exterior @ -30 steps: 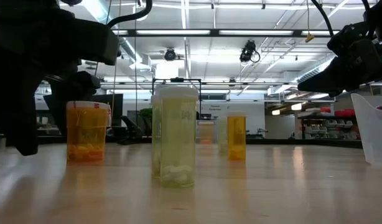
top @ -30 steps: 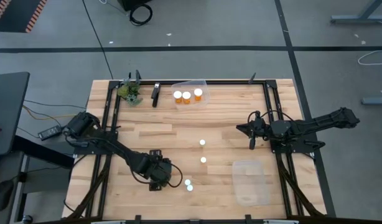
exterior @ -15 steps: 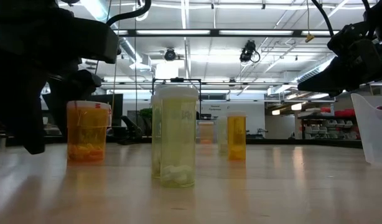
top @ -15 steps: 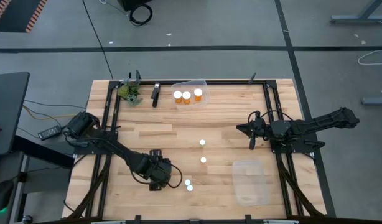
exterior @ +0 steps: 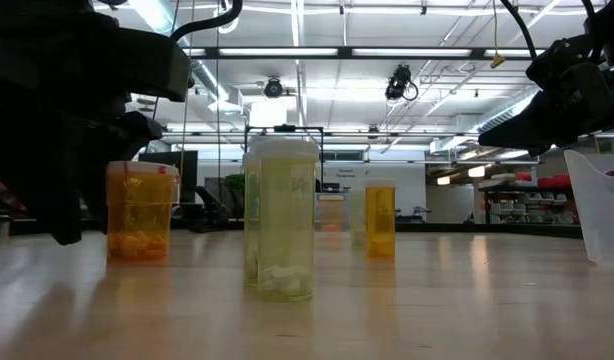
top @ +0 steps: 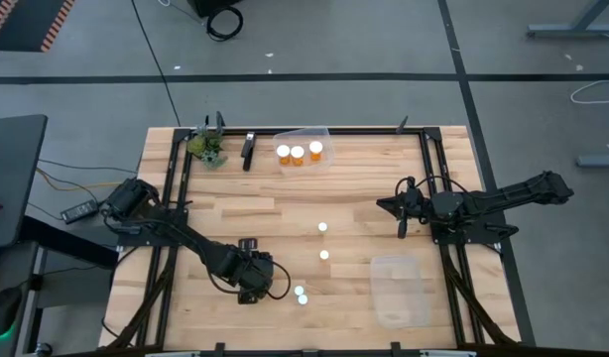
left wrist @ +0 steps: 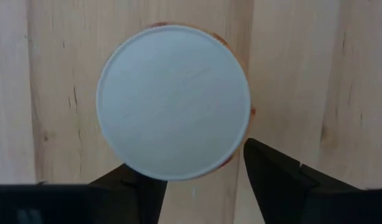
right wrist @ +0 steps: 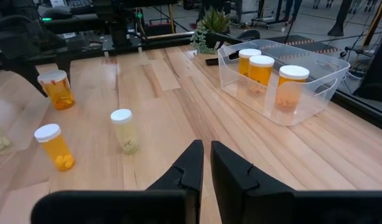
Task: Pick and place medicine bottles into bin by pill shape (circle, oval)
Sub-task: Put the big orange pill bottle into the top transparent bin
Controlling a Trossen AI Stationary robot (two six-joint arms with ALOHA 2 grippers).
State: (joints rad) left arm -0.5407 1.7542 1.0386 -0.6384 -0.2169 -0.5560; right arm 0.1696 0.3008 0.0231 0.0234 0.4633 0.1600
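An orange medicine bottle (exterior: 139,215) stands upright on the table near the front left; its white cap (left wrist: 172,102) fills the left wrist view. My left gripper (left wrist: 197,168) hangs over it, pointing down and open. One finger stands on either side of the bottle, and a gap still shows beside one finger (exterior: 62,170). In the high view the gripper (top: 253,285) hides this bottle. Two pale bottles (top: 301,295) stand just right of it. My right gripper (top: 402,228) waits shut above the table's right half.
A clear bin (top: 304,149) at the far edge holds three orange bottles. A second clear bin (top: 397,288) sits near the front right. Two more bottles (top: 322,227) (top: 324,255) stand mid-table. A small plant (top: 207,147) and a dark tool (top: 248,149) lie at the far left.
My left gripper has stayed over the orange bottle while its finger in the low view has moved in toward the bottle, narrowing the gap. The bottle has not moved.
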